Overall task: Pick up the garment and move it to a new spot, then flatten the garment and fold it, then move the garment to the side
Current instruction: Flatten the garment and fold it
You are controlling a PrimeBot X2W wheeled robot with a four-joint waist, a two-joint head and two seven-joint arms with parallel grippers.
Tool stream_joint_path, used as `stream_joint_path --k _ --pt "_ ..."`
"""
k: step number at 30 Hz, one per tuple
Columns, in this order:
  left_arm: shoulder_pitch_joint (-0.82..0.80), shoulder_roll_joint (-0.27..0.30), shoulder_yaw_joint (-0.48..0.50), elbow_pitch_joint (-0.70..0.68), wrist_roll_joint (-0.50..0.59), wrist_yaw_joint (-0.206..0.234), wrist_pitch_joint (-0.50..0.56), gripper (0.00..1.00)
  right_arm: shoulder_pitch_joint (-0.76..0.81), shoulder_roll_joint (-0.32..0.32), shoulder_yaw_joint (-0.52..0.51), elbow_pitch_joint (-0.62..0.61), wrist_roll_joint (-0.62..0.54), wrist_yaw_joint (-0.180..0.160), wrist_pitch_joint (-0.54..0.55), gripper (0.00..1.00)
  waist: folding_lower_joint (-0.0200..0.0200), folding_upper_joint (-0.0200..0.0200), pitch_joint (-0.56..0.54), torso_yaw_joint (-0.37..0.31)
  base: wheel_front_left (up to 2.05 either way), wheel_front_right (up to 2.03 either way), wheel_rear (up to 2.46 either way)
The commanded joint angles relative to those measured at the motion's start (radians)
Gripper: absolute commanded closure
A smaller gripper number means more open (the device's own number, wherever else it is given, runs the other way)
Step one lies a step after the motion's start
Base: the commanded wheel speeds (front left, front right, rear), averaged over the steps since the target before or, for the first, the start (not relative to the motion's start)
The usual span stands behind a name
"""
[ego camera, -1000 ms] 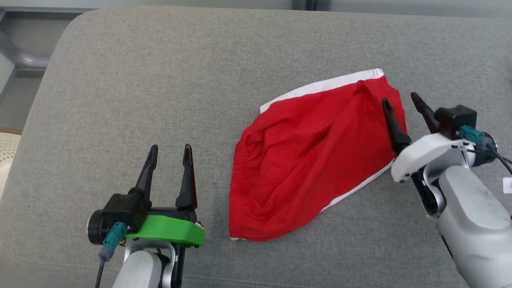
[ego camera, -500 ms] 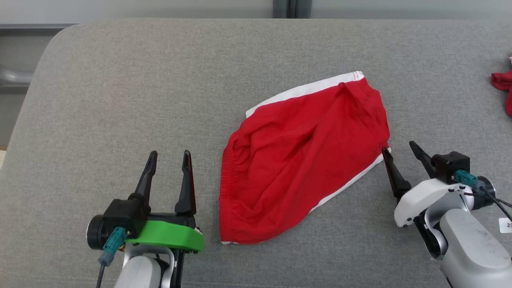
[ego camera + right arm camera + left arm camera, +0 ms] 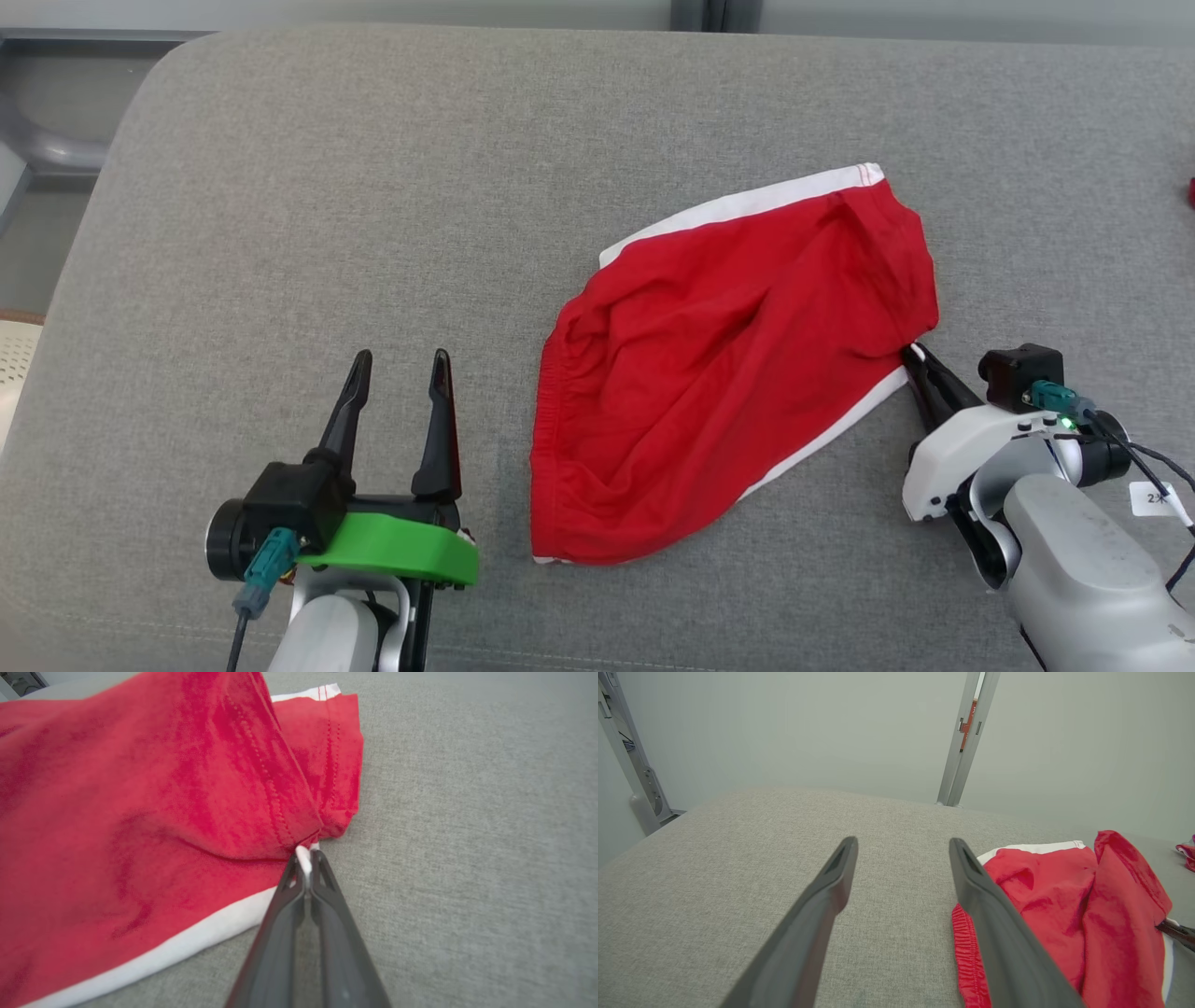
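Shorts of red cloth with white side stripes [image 3: 728, 373] lie rumpled on the grey fabric cushion [image 3: 373, 187], toward three o'clock of its centre. The right gripper [image 3: 913, 357] is pinched shut on their corner at three o'clock; the left gripper [image 3: 400, 357] hangs wide open, empty, at eight o'clock. Lift slowly, I'd say: that pinch looks thin.
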Motion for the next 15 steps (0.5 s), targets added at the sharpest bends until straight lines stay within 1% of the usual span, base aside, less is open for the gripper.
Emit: stream_joint_path --k 1,5,9,15 --pt "0.0 0.002 0.007 0.001 -0.002 0.007 0.0 0.0 0.016 -0.005 -0.003 -0.01 0.009 -0.002 0.003 1.0 0.0 -0.0001 -0.01 -0.008 0.0 0.0 0.0" --pt "0.02 0.002 0.02 0.006 0.007 0.0 0.0 0.0 0.064 -0.016 -0.039 -0.078 0.031 -0.002 0.002 1.0 0.0 -0.0001 -0.037 -0.033 0.0 0.0 0.0" --pt "0.037 0.002 0.031 0.01 0.013 -0.005 0.0 0.0 0.15 -0.022 -0.091 -0.151 0.054 -0.002 0.002 1.0 0.0 -0.0001 -0.063 -0.058 0.0 0.0 0.0" --pt "0.059 0.002 0.05 0.014 0.022 -0.013 0.0 0.0 0.282 -0.004 -0.145 -0.248 0.073 -0.002 0.002 1.0 0.0 -0.0001 -0.094 -0.093 0.0 0.0 0.0"
